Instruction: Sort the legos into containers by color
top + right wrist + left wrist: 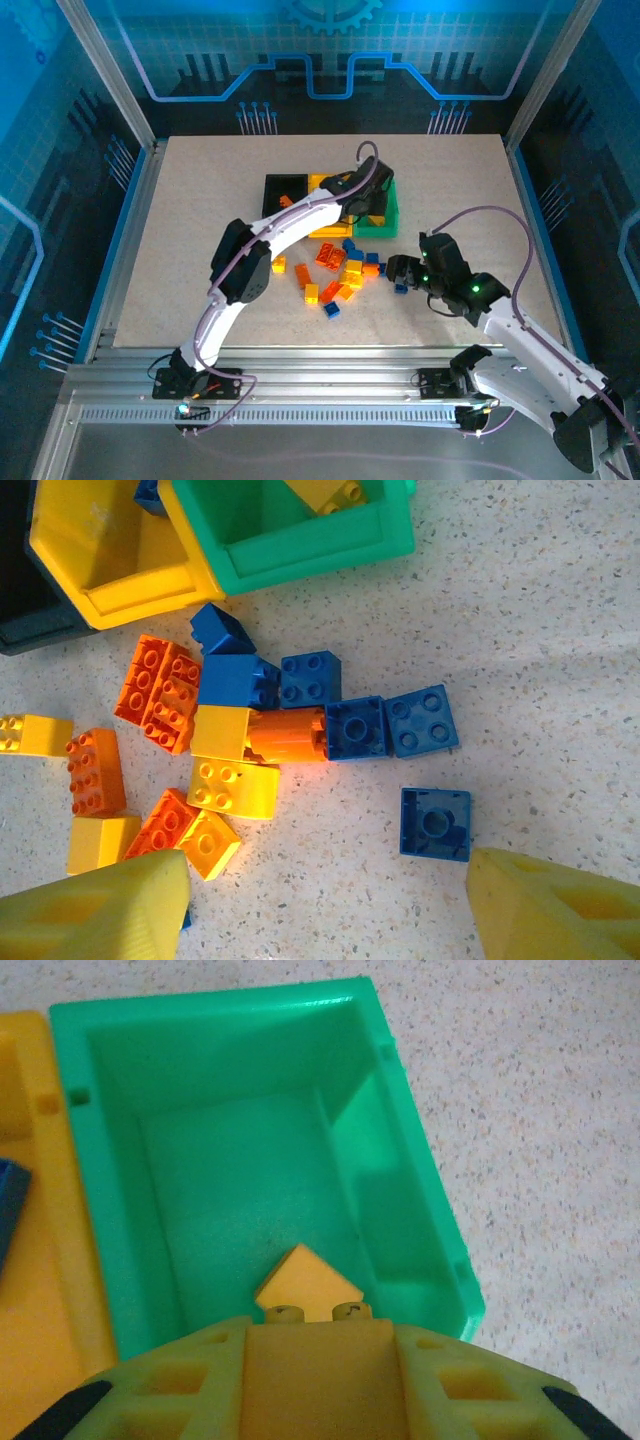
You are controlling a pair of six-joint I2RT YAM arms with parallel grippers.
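Bare table left of and behind the bins, also far right: free passage. Left arm lies diagonally over mid-table to the green bin, in the way from the left. Lego pile scattered loosely just in front of the bins, gaps between many bricks. One blue brick lies apart, bare table all round. Green bin floor mostly free; yellow brick at its near end.
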